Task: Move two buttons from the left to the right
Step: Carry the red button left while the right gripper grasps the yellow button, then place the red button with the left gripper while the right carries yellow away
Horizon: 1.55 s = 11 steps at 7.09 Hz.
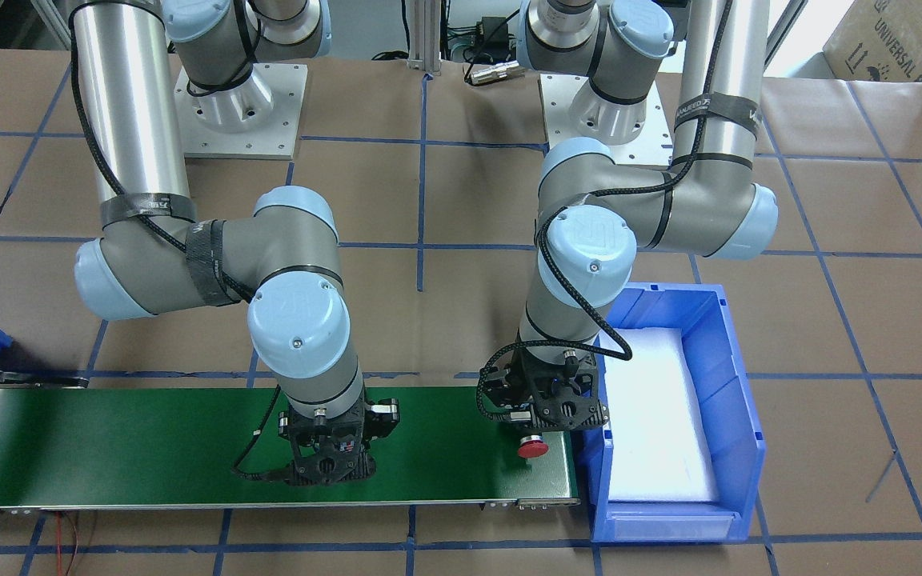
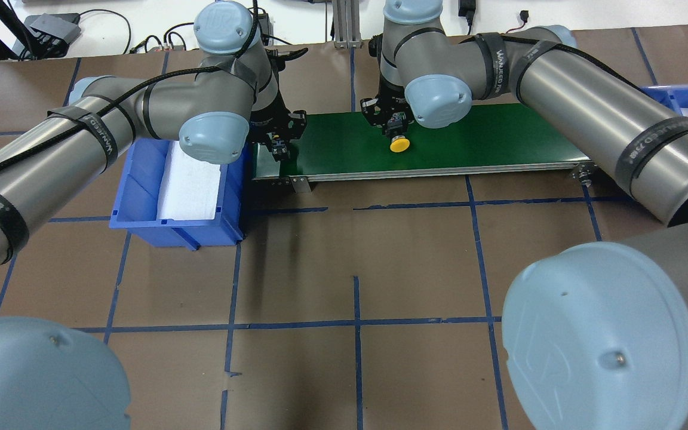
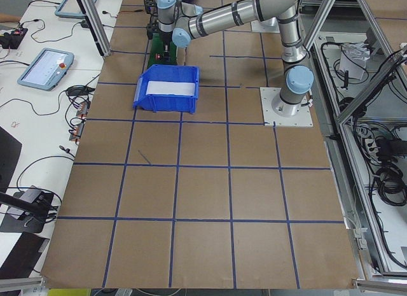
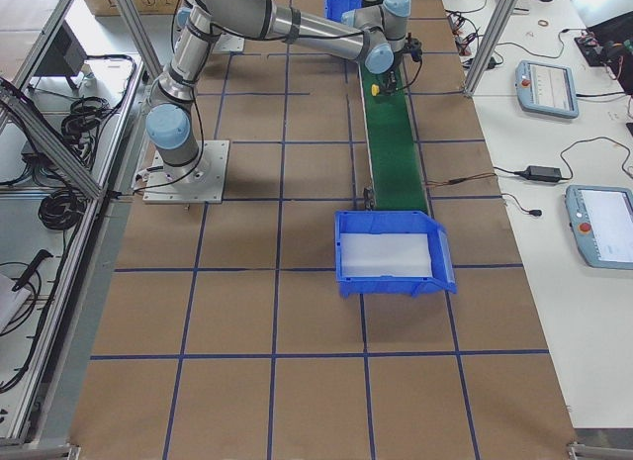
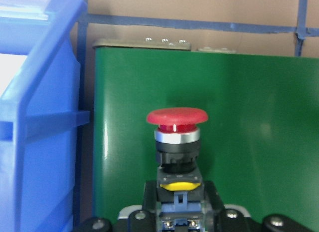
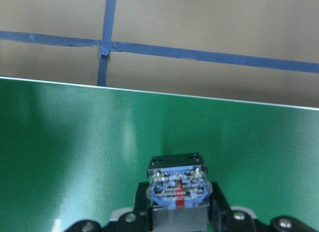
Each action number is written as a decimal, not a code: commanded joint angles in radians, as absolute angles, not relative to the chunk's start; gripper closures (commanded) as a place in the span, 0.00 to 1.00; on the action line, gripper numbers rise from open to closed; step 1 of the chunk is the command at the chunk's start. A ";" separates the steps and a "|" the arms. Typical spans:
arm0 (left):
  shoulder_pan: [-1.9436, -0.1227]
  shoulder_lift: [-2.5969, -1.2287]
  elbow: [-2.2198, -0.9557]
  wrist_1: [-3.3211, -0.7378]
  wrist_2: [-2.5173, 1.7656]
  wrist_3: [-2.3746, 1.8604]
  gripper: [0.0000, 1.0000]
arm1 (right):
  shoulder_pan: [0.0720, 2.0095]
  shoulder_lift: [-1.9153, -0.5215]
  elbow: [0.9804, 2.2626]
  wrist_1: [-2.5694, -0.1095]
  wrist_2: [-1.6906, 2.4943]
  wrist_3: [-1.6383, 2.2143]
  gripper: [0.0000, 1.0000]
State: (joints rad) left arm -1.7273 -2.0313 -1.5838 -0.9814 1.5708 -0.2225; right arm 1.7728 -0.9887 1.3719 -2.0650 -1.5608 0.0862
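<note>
The red button (image 5: 177, 123) is held by its contact block in my left gripper (image 5: 179, 204), cap pointing away, low over the green conveyor belt (image 5: 259, 142) at its end next to the blue bin (image 5: 35, 142). The red cap (image 1: 533, 447) also shows in the front view under the left gripper (image 1: 539, 426). My right gripper (image 2: 394, 128) is closing on the yellow button (image 2: 401, 144) near the belt's middle. The right wrist view shows only its contact block (image 6: 178, 184) between the fingers. The front view hides the yellow cap behind the right gripper (image 1: 331, 464).
The blue bin (image 2: 141, 185), lined with white foam, stands against the belt's (image 2: 499, 137) left end. A second blue bin (image 2: 672, 95) sits past the belt's right end. Brown table with blue tape lines surrounds the belt.
</note>
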 commanded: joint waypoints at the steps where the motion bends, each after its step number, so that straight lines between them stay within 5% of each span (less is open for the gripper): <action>1: -1.727 -2.020 -1.591 -0.982 1.568 -0.224 0.25 | 1.670 -1.111 1.370 -1.958 -1.545 0.033 0.87; 4: -1.727 -1.918 -1.591 -1.018 1.575 -0.169 0.11 | 1.420 -1.265 1.368 -1.759 -1.499 -0.250 0.83; 6: -1.703 -1.768 -1.583 -1.259 1.582 -0.118 0.06 | 1.140 -1.287 1.355 -1.654 -1.494 -0.578 0.83; 11: -1.549 -1.539 -1.572 -1.641 1.562 0.018 0.01 | 0.922 -1.074 1.327 -1.867 -1.548 -0.857 0.83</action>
State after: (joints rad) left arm -1.5678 -1.5740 -1.5820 -1.5661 1.5682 0.0027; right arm 0.9607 -1.1364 1.3424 -1.8190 -1.5435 -0.8224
